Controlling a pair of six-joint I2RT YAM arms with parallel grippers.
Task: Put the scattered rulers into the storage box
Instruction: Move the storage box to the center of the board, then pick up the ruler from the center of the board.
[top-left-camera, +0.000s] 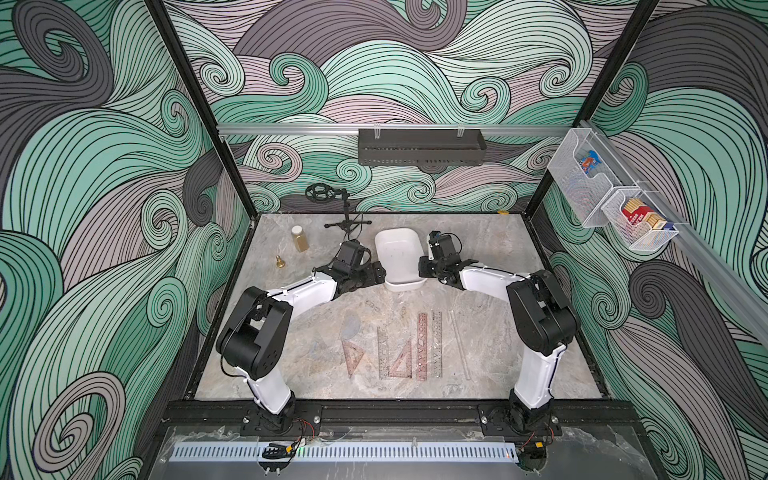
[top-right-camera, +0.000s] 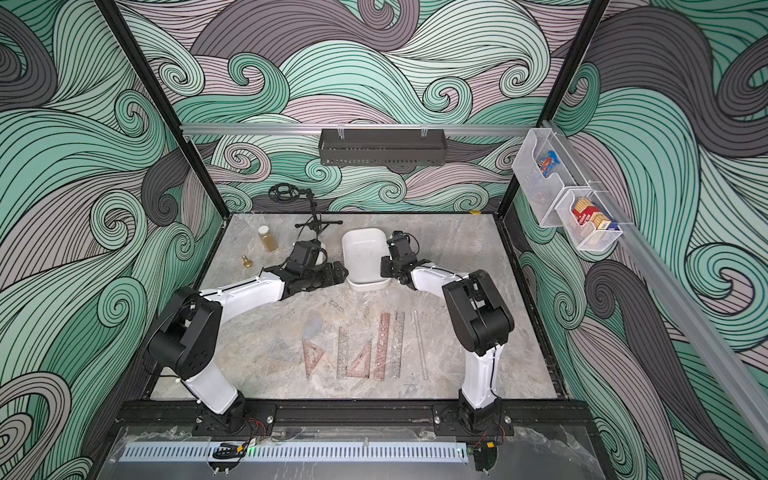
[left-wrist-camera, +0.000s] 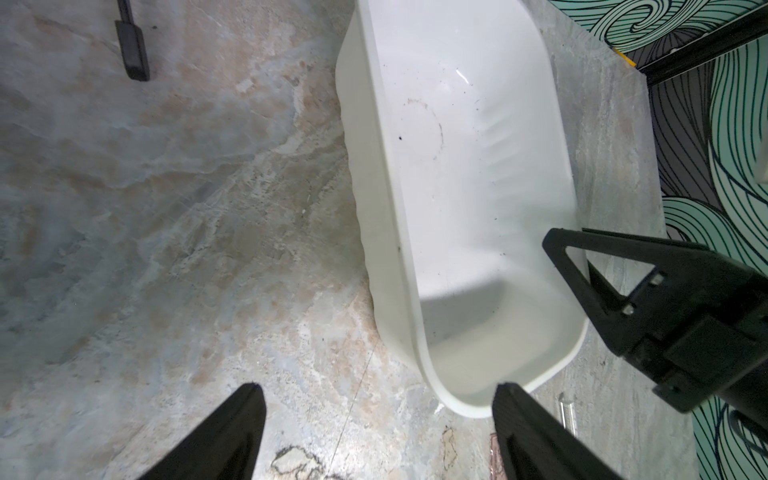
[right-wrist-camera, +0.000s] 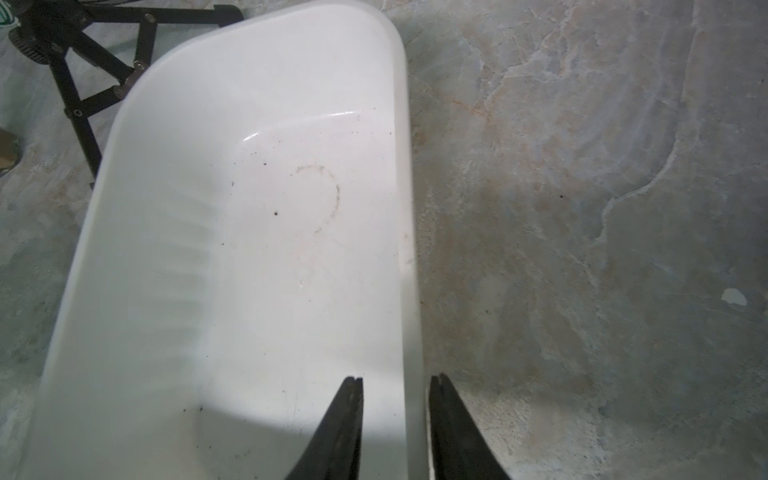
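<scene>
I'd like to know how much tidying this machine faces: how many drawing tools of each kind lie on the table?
Clear straight rulers: 2
Pinkish-brown straight ruler: 1
Thin clear strip: 1
Pinkish set squares: 2
Protractor: 1
Total: 7 plainly seen; fainter see-through pieces may escape the count.
</scene>
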